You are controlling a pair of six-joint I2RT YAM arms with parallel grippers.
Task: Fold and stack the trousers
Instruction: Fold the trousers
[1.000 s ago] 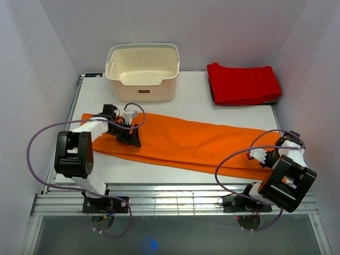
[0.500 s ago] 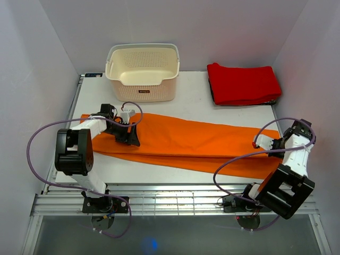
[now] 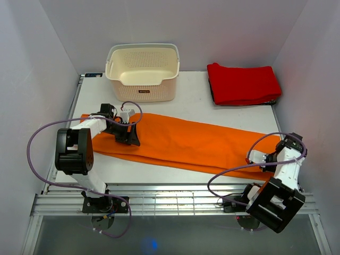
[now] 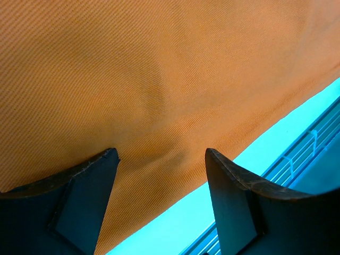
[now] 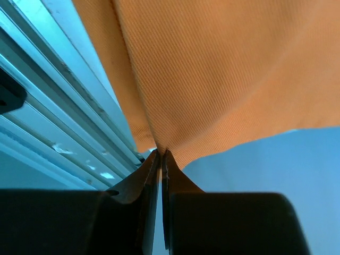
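Observation:
The bright orange trousers (image 3: pixel 196 142) lie stretched across the table from left to right. My left gripper (image 3: pixel 134 137) hovers over their left end with its jaws open; its wrist view shows orange cloth (image 4: pixel 133 79) under the open fingers (image 4: pixel 79 196) and the cloth's near edge. My right gripper (image 3: pixel 264 158) is at the trousers' right end near the front edge. Its wrist view shows the jaws shut on a pinch of orange cloth (image 5: pixel 212 79), with my right gripper (image 5: pixel 161 154) holding the edge.
A cream perforated basket (image 3: pixel 142 71) stands at the back centre-left. A folded red cloth (image 3: pixel 243 84) lies at the back right. The metal rail (image 3: pixel 175 199) runs along the table's near edge. White walls close in on both sides.
My right arm swung out to the right, then back toward the front edge with the trousers' right end, which now lies narrower there. My left arm barely moved.

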